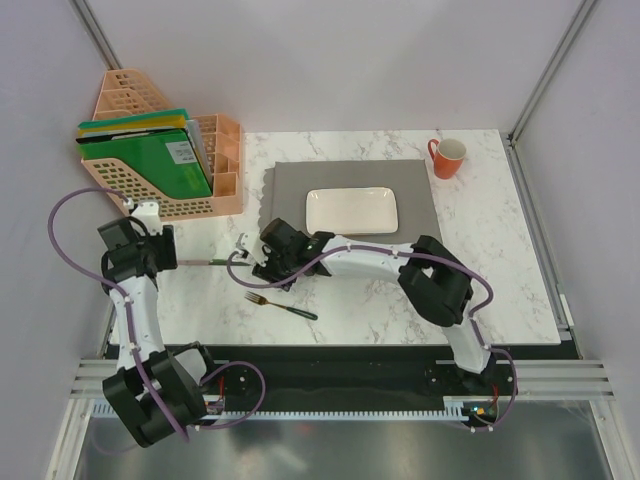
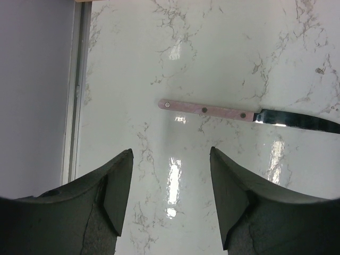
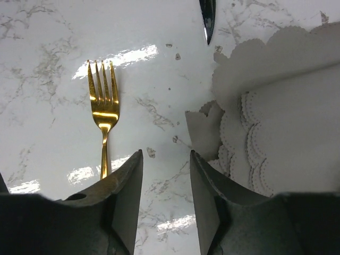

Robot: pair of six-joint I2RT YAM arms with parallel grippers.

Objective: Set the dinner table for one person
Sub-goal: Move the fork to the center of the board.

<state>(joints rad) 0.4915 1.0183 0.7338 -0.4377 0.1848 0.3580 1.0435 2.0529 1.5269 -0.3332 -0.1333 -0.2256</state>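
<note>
We see left fingers (image 2: 114,196) released near the knife (image 2: 207,110); right fingers (image 3: 125,202) released, seemingly empty, beside the fork (image 3: 103,114) on the counter (image 3: 48,69).

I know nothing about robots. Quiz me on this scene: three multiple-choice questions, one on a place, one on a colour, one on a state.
1. Where is the white plate? A. on the grey placemat B. straight on the marble C. held in the air
2. What colour is the mug? A. blue B. orange C. green
3. The gold fork is: A. on the plate B. gripped by an arm C. lying on the dinner table

1 A: grey mat shows all round it. 2 B: plainly orange. 3 C: it lies flat outside the open right gripper.
</note>
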